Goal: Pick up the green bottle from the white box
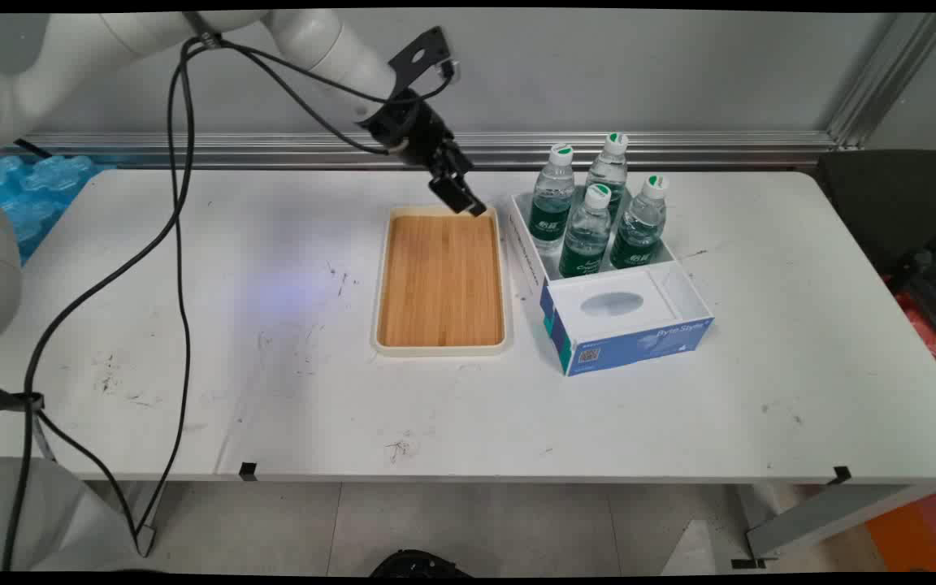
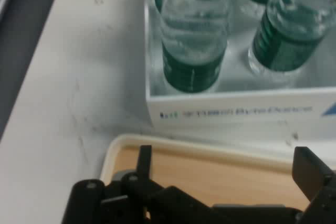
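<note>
Claw [image 1: 458,193] wide open, empty — over far right corner of wooden tray [image 1: 440,280], beside bottle box [image 1: 622,313]

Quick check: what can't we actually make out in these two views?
- Main view: the gripper fingertips overlap the tray's far corner; contact or height above it cannot be told.
- Main view: print on the blue-and-white box and the bottles is too small to read.
- Hand view: the bottles' caps are cut off by the top edge; the lettering on the box wall is blurred.
- Hand view: the linkage hides most of the tray floor.
</note>
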`<action>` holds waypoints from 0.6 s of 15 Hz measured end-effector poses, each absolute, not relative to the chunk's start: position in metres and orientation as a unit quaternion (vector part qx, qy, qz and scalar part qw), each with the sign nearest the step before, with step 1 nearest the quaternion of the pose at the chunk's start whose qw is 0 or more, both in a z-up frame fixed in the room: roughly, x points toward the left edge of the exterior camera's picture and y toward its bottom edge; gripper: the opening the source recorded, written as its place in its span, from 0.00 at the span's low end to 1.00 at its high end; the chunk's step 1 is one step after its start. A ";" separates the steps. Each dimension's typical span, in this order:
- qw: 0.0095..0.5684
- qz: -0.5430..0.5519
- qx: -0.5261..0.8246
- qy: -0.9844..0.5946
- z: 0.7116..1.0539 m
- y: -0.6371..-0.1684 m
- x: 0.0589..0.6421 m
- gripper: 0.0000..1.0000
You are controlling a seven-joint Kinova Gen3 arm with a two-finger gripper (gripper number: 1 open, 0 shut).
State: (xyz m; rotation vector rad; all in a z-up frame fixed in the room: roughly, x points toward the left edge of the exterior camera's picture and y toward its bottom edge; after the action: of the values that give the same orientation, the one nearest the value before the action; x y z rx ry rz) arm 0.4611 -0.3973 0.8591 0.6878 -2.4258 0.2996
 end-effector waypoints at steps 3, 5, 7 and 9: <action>0.311 0.121 0.260 -0.906 0.859 -0.406 0.450 1.00; 0.323 0.126 0.261 -0.901 0.856 -0.412 0.442 1.00; 0.332 0.129 0.260 -0.897 0.853 -0.418 0.436 1.00; 0.343 0.133 0.260 -0.893 0.847 -0.423 0.430 1.00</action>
State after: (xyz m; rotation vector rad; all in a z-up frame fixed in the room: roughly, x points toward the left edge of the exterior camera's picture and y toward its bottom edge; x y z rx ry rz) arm 0.4297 -0.4233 0.8470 0.6748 -2.3199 0.3446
